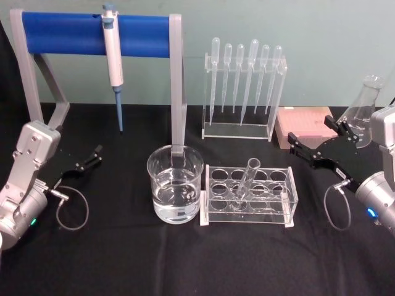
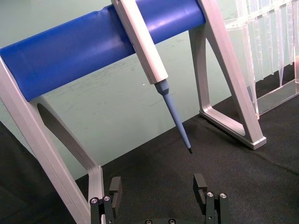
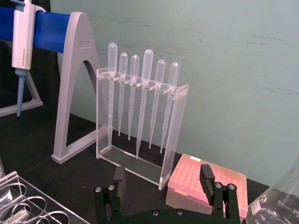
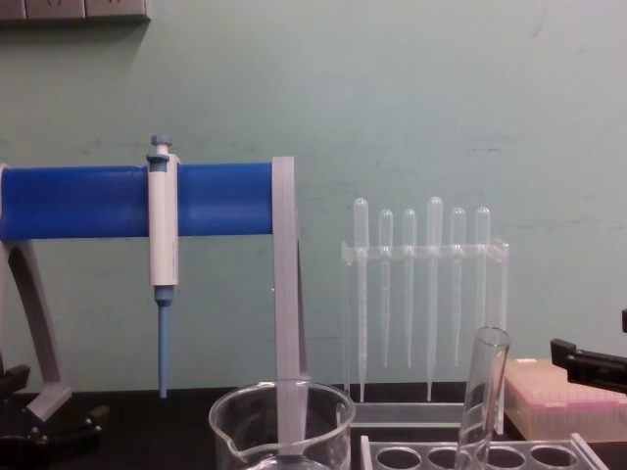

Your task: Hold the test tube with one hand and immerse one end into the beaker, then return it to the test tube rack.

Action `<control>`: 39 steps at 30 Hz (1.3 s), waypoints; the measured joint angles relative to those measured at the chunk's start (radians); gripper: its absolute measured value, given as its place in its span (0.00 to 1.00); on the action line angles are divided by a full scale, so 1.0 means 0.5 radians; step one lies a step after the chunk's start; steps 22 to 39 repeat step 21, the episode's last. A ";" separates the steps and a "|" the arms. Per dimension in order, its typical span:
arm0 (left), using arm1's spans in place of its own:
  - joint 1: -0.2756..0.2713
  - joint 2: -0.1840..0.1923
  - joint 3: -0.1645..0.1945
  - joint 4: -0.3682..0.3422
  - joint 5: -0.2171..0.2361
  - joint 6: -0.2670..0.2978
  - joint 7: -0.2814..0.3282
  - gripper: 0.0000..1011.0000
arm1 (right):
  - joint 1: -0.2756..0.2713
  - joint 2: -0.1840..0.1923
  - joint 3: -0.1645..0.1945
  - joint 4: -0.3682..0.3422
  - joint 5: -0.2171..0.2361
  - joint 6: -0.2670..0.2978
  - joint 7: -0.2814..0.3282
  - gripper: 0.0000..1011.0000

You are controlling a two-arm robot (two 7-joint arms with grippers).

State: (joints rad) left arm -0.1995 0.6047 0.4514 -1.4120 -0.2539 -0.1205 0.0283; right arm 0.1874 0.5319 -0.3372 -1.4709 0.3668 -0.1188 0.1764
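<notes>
The test tube (image 1: 248, 180) stands tilted in a hole of the clear rack (image 1: 247, 196), its open rim up; the chest view shows the test tube (image 4: 484, 392) rising from the rack. Left of the rack, the beaker (image 1: 175, 184) holds water, and the beaker (image 4: 283, 423) has its rim low in the chest view. My right gripper (image 1: 309, 129) hovers open and empty to the right of the rack, above the table. My left gripper (image 1: 88, 160) stays open at the far left. In the wrist views, the left gripper (image 2: 158, 186) and right gripper (image 3: 162, 177) hold nothing.
A blue-barred stand (image 1: 92, 34) with a white-and-blue pipettor (image 1: 113, 58) rises behind the beaker. A clear holder of plastic pipettes (image 1: 244, 92) stands at the back, with a pink tip box (image 1: 303, 125) to its right. A glass flask (image 1: 364, 111) sits behind my right gripper.
</notes>
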 joint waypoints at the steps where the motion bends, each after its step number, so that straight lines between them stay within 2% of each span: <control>1: 0.000 0.000 0.000 0.000 0.000 0.000 0.000 0.99 | 0.000 0.000 0.000 0.000 0.000 0.000 0.000 0.99; 39: 0.000 0.000 0.000 0.000 0.000 0.000 0.000 0.99 | -0.002 0.002 -0.002 -0.006 0.000 0.006 -0.009 0.99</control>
